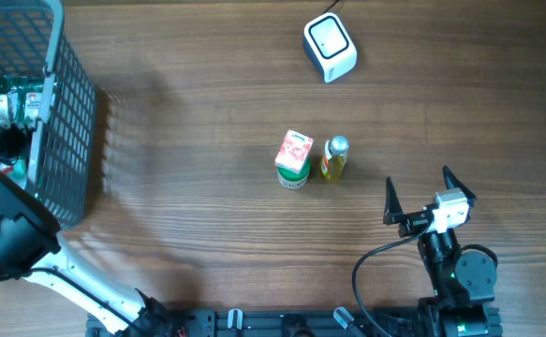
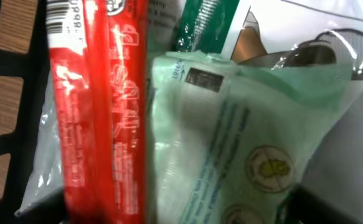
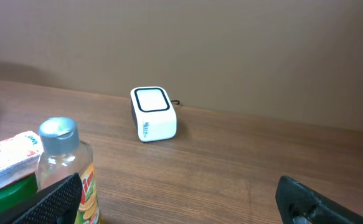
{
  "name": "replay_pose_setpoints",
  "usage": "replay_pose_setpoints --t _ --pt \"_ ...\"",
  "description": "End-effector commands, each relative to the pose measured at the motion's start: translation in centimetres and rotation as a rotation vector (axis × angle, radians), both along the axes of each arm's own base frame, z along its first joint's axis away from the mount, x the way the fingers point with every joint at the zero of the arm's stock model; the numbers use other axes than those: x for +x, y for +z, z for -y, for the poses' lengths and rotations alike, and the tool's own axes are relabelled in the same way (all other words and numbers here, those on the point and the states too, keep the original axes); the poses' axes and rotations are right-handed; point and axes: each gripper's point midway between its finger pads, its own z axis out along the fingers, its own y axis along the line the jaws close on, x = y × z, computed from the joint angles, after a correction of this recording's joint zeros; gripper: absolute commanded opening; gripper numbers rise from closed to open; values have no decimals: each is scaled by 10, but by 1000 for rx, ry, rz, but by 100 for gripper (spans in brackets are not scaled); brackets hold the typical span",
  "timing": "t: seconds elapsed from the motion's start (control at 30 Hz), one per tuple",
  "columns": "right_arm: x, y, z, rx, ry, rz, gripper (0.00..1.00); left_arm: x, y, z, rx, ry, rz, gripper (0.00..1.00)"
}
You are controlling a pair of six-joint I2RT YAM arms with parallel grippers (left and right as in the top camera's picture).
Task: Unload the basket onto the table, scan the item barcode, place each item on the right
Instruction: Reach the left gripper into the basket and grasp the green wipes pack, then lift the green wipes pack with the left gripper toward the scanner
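Observation:
In the left wrist view my left gripper [image 2: 180,213] is down inside the basket, its dark fingers [image 2: 39,210] wide apart. Between them lie a red packet [image 2: 100,118] with a barcode at its top and a pale green packet [image 2: 243,130]; whether the fingers press on them does not show. The white scanner [image 1: 330,47] stands at the table's far side, also seen from the right wrist as the scanner [image 3: 152,114]. My right gripper [image 1: 422,190] hangs open and empty near the front right, just right of a small bottle [image 1: 334,158].
The dark mesh basket [image 1: 66,112] fills the far left corner and holds several packets. A pink and white box on a round green tub [image 1: 293,159] stands beside the bottle [image 3: 66,168] at mid table. A green and white pack [image 2: 206,25] lies behind the packets.

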Motion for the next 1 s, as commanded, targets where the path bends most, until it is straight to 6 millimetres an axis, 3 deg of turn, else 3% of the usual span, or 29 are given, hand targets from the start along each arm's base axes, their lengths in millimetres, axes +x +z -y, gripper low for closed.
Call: replay_pose_setpoints --t 0.0,0.17,0.3,0.47,0.53,0.63,0.67,0.73,0.8,0.87,0.97 --pt "0 2 1 -13 -5 12 100 -9 -28 4 -37 -12 -55 29" --pt "0 2 1 -13 -5 11 100 -7 -23 4 -40 15 -38 8" --pt "0 2 1 -12 -5 11 100 6 9 7 -1 7 29 4" --pt "0 2 1 -13 -5 11 100 30 122 14 152 1 255 4" --pt "0 2 1 -13 -5 11 100 31 166 21 196 18 346 4" --pt "0 2 1 -13 -5 11 100 26 247 42 287 5 506 4" --pt "0 2 1 -13 -5 11 100 22 276 53 313 4 571 4" --pt "0 2 1 -12 -5 11 100 16 313 70 344 -4 658 4" --pt "0 2 1 -13 -5 11 100 5 357 101 381 -47 754 4" --pt "0 2 1 -13 -5 11 100 -4 389 133 384 -83 841 4" --pt "0 2 1 -13 -5 12 100 -17 419 184 318 -123 952 4"
